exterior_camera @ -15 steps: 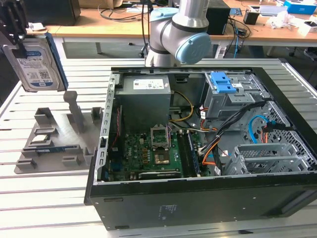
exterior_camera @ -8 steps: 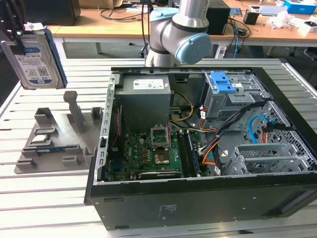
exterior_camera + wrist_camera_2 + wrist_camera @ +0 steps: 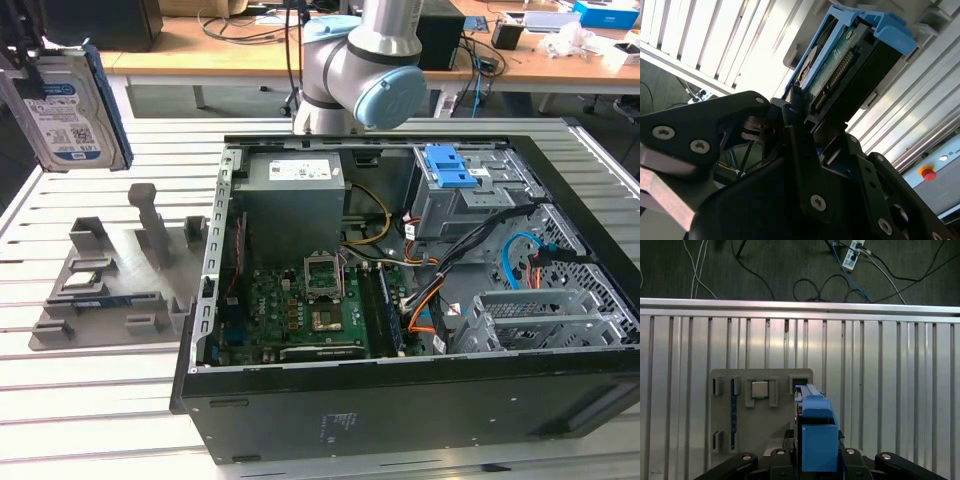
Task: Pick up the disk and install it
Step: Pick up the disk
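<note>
Firmly clenched, the gripper's (image 3: 807, 120) fingers (image 3: 802, 155) pinch the disk (image 3: 72, 105), held on edge above the grey fixture tray (image 3: 48, 330) at the exterior view's left, well apart from the computer case (image 3: 400, 420). Carrying it well likely means a steady, square grip and clearing the case wall.

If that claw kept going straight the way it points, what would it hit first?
Probably the grey fixture plate: the gripper, shut on the disk, points down at it; the gap is hard to judge.

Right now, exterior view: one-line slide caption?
Gripper holds the disk above the grey fixture, beside the open computer case.
</note>
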Available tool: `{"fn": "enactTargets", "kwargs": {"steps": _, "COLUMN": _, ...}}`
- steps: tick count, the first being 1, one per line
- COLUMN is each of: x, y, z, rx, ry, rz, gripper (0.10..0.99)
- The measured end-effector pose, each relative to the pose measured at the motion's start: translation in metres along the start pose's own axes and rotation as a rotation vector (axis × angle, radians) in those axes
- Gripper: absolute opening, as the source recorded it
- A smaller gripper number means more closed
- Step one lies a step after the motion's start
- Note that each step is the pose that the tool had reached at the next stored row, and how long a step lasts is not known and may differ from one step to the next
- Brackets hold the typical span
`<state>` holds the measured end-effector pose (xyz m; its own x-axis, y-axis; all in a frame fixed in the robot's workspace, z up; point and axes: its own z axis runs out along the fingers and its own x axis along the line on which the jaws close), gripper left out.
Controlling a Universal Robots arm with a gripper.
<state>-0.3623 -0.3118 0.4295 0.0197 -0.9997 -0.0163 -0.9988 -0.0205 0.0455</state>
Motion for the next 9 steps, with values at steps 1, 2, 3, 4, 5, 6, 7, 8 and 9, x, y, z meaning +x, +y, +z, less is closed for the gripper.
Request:
{"fn": "enactTargets", "kwargs": {"steps": 1, "x": -0.0001, "y": 0.0001, "z": -0.0026, "rx": 0.0, "ry": 0.0001, "rz": 0.0, "gripper": 0.369}}
{"fn": "enactTargets", "kwargs": {"steps": 2, "x": -0.0001, "y": 0.0003, "z": -0.0057, "rx": 0.0, "ry": 0.0001, "rz": 0.0, "gripper": 0.369}}
{"fn": "enactTargets", "kwargs": {"steps": 3, "x": -0.0001, "y": 0.0004, "z": -0.0082, "rx": 0.0, "ry": 0.0, "rz": 0.0, "gripper": 0.369}}
{"fn": "enactTargets", "kwargs": {"steps": 4, "x": -0.0002, "y": 0.0005, "z": -0.0094, "rx": 0.0, "ry": 0.0, "rz": 0.0, "gripper": 0.369}}
{"fn": "enactTargets", "kwargs": {"steps": 5, "x": -0.0002, "y": 0.0006, "z": -0.0117, "rx": 0.0, "ry": 0.0, "rz": 0.0, "gripper": 0.369}}
{"fn": "enactTargets", "kwargs": {"steps": 6, "x": -0.0002, "y": 0.0006, "z": -0.0131, "rx": 0.0, "ry": 0.0, "rz": 0.0, "gripper": 0.369}}
{"fn": "enactTargets", "kwargs": {"steps": 7, "x": -0.0002, "y": 0.0007, "z": -0.0146, "rx": 0.0, "ry": 0.0, "rz": 0.0, "gripper": 0.369}}
{"fn": "enactTargets", "kwargs": {"steps": 8, "x": -0.0003, "y": 0.0008, "z": -0.0173, "rx": 0.0, "ry": 0.0, "rz": 0.0, "gripper": 0.369}}
{"fn": "enactTargets", "kwargs": {"steps": 9, "x": -0.0003, "y": 0.0009, "z": -0.0194, "rx": 0.0, "ry": 0.0, "rz": 0.0, "gripper": 0.369}}
